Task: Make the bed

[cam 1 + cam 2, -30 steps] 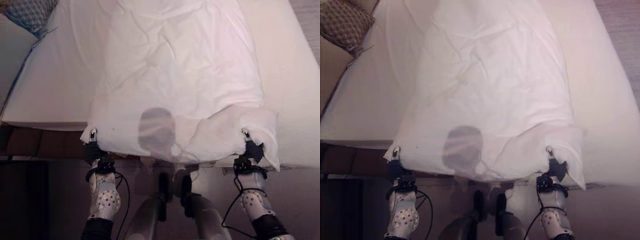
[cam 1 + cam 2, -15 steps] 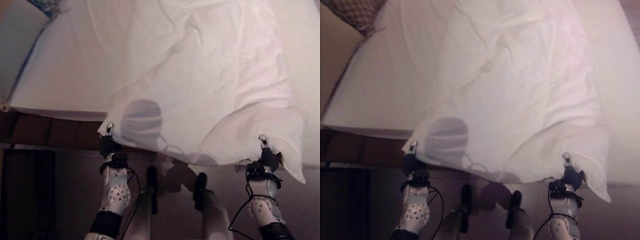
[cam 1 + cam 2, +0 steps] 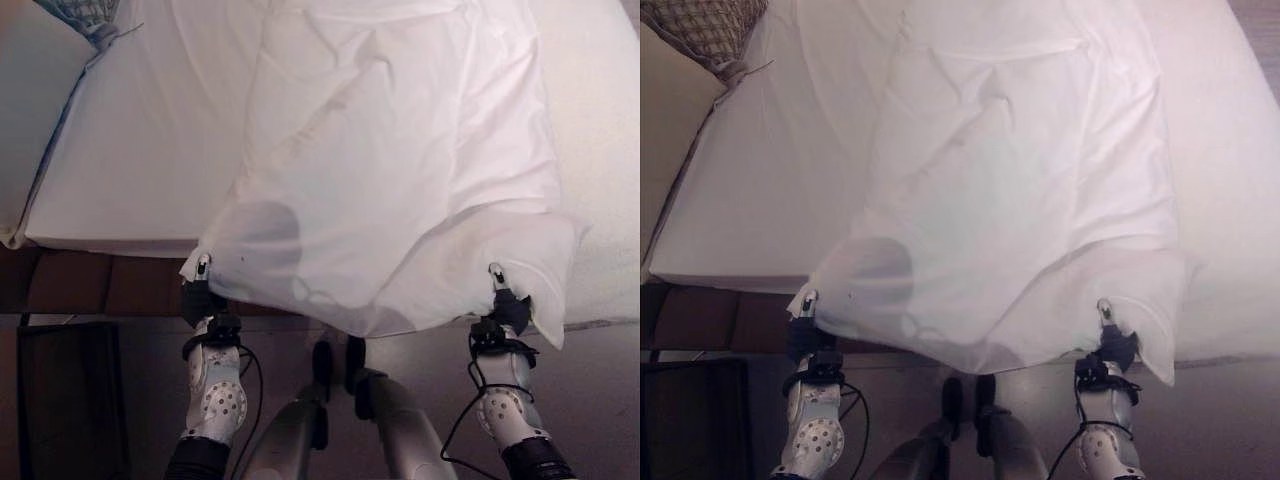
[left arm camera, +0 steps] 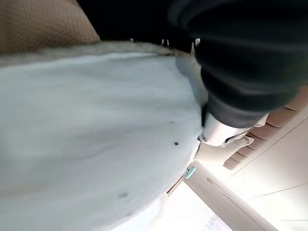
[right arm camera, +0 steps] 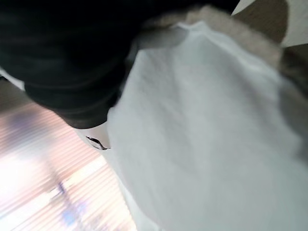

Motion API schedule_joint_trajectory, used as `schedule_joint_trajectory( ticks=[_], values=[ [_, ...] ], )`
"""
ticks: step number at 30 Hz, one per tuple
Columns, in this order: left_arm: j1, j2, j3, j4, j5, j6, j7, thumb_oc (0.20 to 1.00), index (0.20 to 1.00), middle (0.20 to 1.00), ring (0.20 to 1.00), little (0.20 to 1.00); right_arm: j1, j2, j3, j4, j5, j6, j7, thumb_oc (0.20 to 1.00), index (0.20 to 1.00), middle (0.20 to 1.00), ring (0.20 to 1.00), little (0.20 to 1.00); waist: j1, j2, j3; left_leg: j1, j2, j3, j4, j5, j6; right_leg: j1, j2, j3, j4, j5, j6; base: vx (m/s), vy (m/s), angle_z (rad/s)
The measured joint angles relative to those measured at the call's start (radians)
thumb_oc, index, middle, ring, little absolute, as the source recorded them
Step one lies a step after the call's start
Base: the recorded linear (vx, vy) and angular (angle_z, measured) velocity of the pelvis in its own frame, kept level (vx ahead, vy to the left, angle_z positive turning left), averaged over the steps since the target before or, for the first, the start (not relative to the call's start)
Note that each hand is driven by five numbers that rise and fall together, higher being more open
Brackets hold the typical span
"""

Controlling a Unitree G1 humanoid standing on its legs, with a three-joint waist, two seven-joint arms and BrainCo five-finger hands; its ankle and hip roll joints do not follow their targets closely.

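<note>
A white sheet (image 3: 400,150) lies lengthwise over the white mattress (image 3: 130,150), its near edge lifted off the bed and stretched between my two hands. My left hand (image 3: 200,298) pinches the near left corner just past the bed's edge. At the same height, my right hand (image 3: 507,310) pinches the near right corner, and a flap of cloth hangs beside it. Seen from the wrists, the sheet (image 4: 96,134) runs out from my left hand (image 4: 250,72), and more of the sheet (image 5: 202,144) runs out from my right hand (image 5: 62,62).
A patterned cushion (image 3: 700,25) rests at the far left corner, against a beige padded piece (image 3: 665,130). The brown bed frame (image 3: 90,285) shows below the mattress edge. A dark box (image 3: 60,400) stands on the floor at lower left.
The near edge of the sheet has moved a short way, with both hands still on its corners. The camera has also shifted.
</note>
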Motion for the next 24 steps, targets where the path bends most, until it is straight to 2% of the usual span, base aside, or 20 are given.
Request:
schedule_joint_trajectory(
  ticks=[1,2,4,5,7,8,9,10,11,12,13,14,16,17,19,20,21,22,23,24],
  values=[
    [0.003,0.0,-0.001,-0.002,-0.013,0.0,-0.003,0.2,0.2,0.2,0.2,0.2,0.0,-0.002,-0.001,0.0,0.0,0.0,0.001,0.2,0.2,0.2,0.2,0.2,0.0,0.0,0.0,-0.002,0.006,0.021,0.029,-0.013,-0.022,0.019,0.003,0.0,-0.015,-0.001,-0.004,0.01,-0.089,0.0],
    [0.005,-0.001,-0.001,-0.002,-0.021,0.001,-0.006,0.2,0.2,0.2,0.2,0.2,0.001,-0.005,-0.001,0.0,0.0,0.0,0.001,0.2,0.2,0.2,0.2,0.2,0.0,0.001,0.0,-0.006,0.008,0.03,0.048,-0.015,-0.027,0.027,0.002,0.0,-0.017,-0.003,-0.005,0.02,-0.121,0.03],
    [0.005,-0.002,-0.004,-0.001,-0.039,0.002,-0.007,0.2,0.2,0.2,0.2,0.2,0.002,-0.008,-0.017,0.0,-0.002,0.0,0.001,0.2,0.2,0.2,0.2,0.2,0.0,0.001,0.001,-0.027,0.007,0.034,0.122,-0.031,-0.058,0.039,-0.003,-0.001,-0.01,-0.013,-0.026,0.03,-0.085,0.08],
    [0.006,-0.003,-0.004,-0.001,-0.039,0.002,-0.008,0.2,0.2,0.2,0.2,0.2,0.001,-0.009,-0.018,0.001,-0.003,0.0,0.001,0.2,0.2,0.2,0.2,0.2,0.002,0.002,0.001,-0.031,0.005,0.031,0.136,-0.031,-0.058,0.039,-0.005,-0.001,-0.003,-0.015,-0.03,0.02,-0.034,0.05],
    [0.005,-0.004,-0.003,-0.001,-0.048,0.008,-0.007,0.2,0.2,0.2,0.2,0.2,-0.003,-0.01,-0.022,0.004,-0.002,0.0,0.001,0.2,0.2,0.2,0.2,0.2,0.002,0.003,0.003,-0.037,0.0,0.011,0.165,-0.039,-0.064,0.039,-0.012,0.007,0.009,-0.024,-0.047,0.02,0.023,-0.02],
    [0.002,0.005,0.0,-0.001,-0.048,0.009,-0.008,0.2,0.2,0.2,0.2,0.2,-0.015,-0.004,-0.023,0.008,0.002,-0.002,0.0,0.2,0.2,0.2,0.2,0.2,-0.008,-0.007,0.011,-0.08,0.015,-0.018,0.244,-0.085,-0.106,0.039,-0.026,0.03,0.002,-0.02,-0.062,0.01,0.061,0.01],
    [-0.002,0.012,0.003,-0.001,-0.049,0.011,-0.007,0.2,0.2,0.2,0.2,0.2,-0.011,0.002,-0.024,0.006,0.006,-0.002,0.0,0.2,0.2,0.2,0.2,0.2,-0.002,-0.022,0.01,-0.1,0.027,-0.039,0.267,-0.095,-0.113,0.03,-0.03,0.03,-0.012,-0.01,-0.056,0.0,0.045,-0.08],
    [-0.01,0.005,0.005,-0.003,-0.048,0.009,-0.006,0.2,0.2,0.2,0.2,0.2,-0.015,-0.001,-0.032,-0.002,0.007,-0.005,-0.001,0.2,0.2,0.2,0.2,0.2,0.003,-0.024,0.012,-0.115,0.121,-0.088,0.228,-0.096,-0.118,0.019,-0.03,0.049,-0.027,0.004,-0.047,0.0,0.074,-0.2],
    [-0.009,0.001,0.007,-0.003,-0.048,0.009,-0.005,0.2,0.2,0.2,0.2,0.2,-0.015,0.0,-0.037,0.0,0.007,-0.006,-0.004,0.2,0.2,0.2,0.2,0.2,0.005,-0.023,0.013,-0.112,0.15,-0.108,0.204,-0.096,-0.119,0.009,-0.022,0.052,-0.023,0.003,-0.049,0.0,0.198,-0.31],
    [-0.011,-0.004,0.009,0.0,-0.048,0.009,0.0,0.2,0.2,0.2,0.2,0.2,-0.028,-0.001,-0.037,0.003,0.008,-0.006,-0.013,0.2,0.2,0.2,0.2,0.2,0.002,-0.021,0.017,-0.107,0.211,-0.141,0.162,-0.092,-0.126,-0.003,-0.034,0.058,-0.001,0.012,-0.047,0.0,0.199,-0.18],
    [-0.012,-0.006,0.01,0.002,-0.047,0.009,0.005,0.2,0.2,0.2,0.2,0.2,-0.026,0.001,-0.039,0.014,0.005,-0.011,-0.021,0.2,0.2,0.2,0.2,0.2,0.0,-0.011,0.017,-0.096,0.25,-0.15,0.108,-0.084,-0.138,-0.003,-0.025,0.053,0.002,0.01,-0.041,0.0,0.411,-0.05],
    [-0.027,-0.021,0.009,0.0,-0.046,0.009,0.011,0.2,0.2,0.2,0.2,0.2,-0.03,-0.007,-0.045,0.022,0.006,-0.012,-0.034,0.2,0.2,0.2,0.2,0.2,0.003,-0.005,0.022,-0.086,0.33,-0.14,0.041,-0.082,-0.138,-0.008,-0.024,0.052,0.018,-0.001,-0.039,0.01,0.255,0.01],
    [-0.024,-0.022,0.002,0.0,-0.041,0.007,0.023,0.2,0.2,0.2,0.2,0.2,-0.04,-0.015,-0.045,0.034,0.005,-0.015,-0.047,0.2,0.2,0.2,0.2,0.2,0.003,0.01,0.017,-0.067,0.369,-0.12,-0.013,-0.067,-0.158,-0.013,-0.026,0.051,0.031,-0.008,-0.025,-0.03,0.426,-0.16],
    [-0.025,-0.022,0.001,0.0,-0.036,0.007,0.023,0.2,0.2,0.2,0.2,0.2,-0.041,-0.02,-0.045,0.034,0.004,-0.016,-0.051,0.2,0.2,0.2,0.2,0.2,0.003,0.018,0.014,-0.059,0.368,-0.114,-0.017,-0.067,-0.157,-0.016,-0.027,0.05,0.03,-0.006,-0.017,-0.06,0.609,-0.27],
    [-0.033,-0.024,-0.008,0.006,-0.035,0.007,0.024,0.2,0.2,0.2,0.2,0.2,-0.05,-0.036,-0.049,0.039,-0.005,-0.019,-0.06,0.2,0.2,0.2,0.2,0.2,0.0,0.042,0.003,-0.05,0.311,-0.11,-0.015,-0.061,-0.15,-0.031,-0.046,0.053,0.029,0.004,0.022,0.01,0.667,-0.2],
    [-0.041,-0.022,-0.028,0.026,-0.026,0.008,0.024,0.2,0.2,0.2,0.2,0.2,-0.055,-0.04,-0.071,0.042,-0.008,-0.019,-0.069,0.2,0.2,0.2,0.2,0.2,0.001,0.053,0.001,-0.047,0.263,-0.088,-0.009,-0.047,-0.129,-0.031,-0.071,0.045,0.022,0.01,0.042,0.06,0.534,-0.03],
    [-0.047,-0.026,-0.041,0.036,-0.026,0.009,0.025,0.2,0.2,0.2,0.2,0.2,-0.048,-0.045,-0.078,0.043,-0.008,-0.019,-0.074,0.2,0.2,0.2,0.2,0.2,0.001,0.066,-0.004,-0.036,0.248,-0.076,-0.008,-0.029,-0.109,-0.034,-0.075,0.037,0.026,0.007,0.059,0.08,0.515,0.03],
    [-0.046,-0.027,-0.048,0.04,-0.026,0.008,0.024,0.2,0.2,0.2,0.2,0.2,-0.041,-0.043,-0.082,0.047,-0.01,-0.02,-0.077,0.2,0.2,0.2,0.2,0.2,-0.003,0.071,-0.005,-0.031,0.23,-0.082,-0.009,0.023,-0.172,-0.036,-0.083,0.04,0.038,0.008,0.07,0.03,0.171,0.29],
    [-0.066,-0.043,-0.07,0.098,-0.028,0.017,0.026,0.2,0.2,0.2,0.2,0.2,-0.026,-0.04,-0.102,0.06,-0.023,-0.02,-0.085,0.2,0.2,0.2,0.2,0.2,-0.01,0.068,-0.001,-0.036,0.18,-0.079,0.024,0.016,-0.143,-0.036,-0.146,0.055,0.08,-0.02,0.113,0.08,0.318,0.33],
    [-0.057,-0.044,-0.084,0.099,-0.027,0.023,0.027,0.2,0.2,0.2,0.2,0.2,-0.031,-0.035,-0.112,0.068,-0.023,-0.019,-0.089,0.2,0.2,0.2,0.2,0.2,-0.016,0.068,-0.002,-0.029,0.158,-0.067,0.021,0.017,-0.126,-0.031,-0.173,0.061,0.083,-0.022,0.127,0.07,0.264,0.44]
  ],
)
